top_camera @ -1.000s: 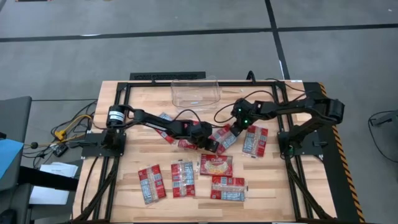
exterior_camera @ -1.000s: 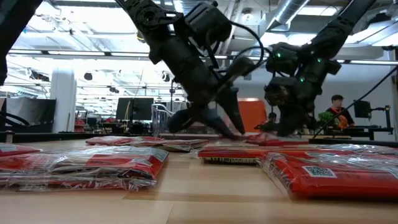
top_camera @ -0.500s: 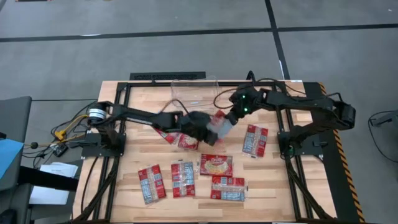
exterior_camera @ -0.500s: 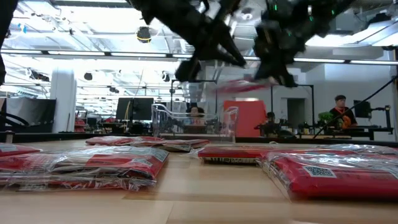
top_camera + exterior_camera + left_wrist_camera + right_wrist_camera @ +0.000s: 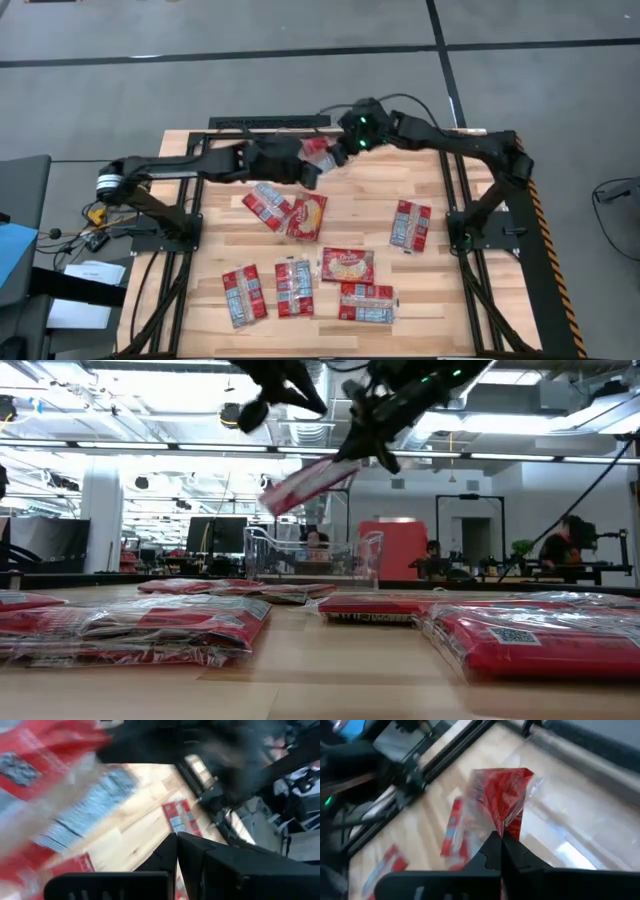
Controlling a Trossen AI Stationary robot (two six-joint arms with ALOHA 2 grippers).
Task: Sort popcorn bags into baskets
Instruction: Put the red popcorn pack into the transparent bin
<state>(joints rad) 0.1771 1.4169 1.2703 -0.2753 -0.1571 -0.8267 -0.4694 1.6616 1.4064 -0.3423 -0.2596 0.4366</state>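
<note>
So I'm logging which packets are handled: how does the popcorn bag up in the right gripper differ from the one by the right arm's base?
The held popcorn bag hangs tilted in the air over the clear tub, pinched in the right gripper; the bag near the right base lies flat on the table, untouched. The held one shows mainly red; the lying one shows red edges around a pale panel. Both are flat, clear-wrapped red packets.

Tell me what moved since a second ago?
Both grippers rose from the middle of the table and swung toward the clear tub at the far edge. The right gripper picked up a popcorn bag and now holds it above the tub. The left gripper hangs beside it; whether it holds anything is unclear. The other bags stayed flat on the table.
</note>
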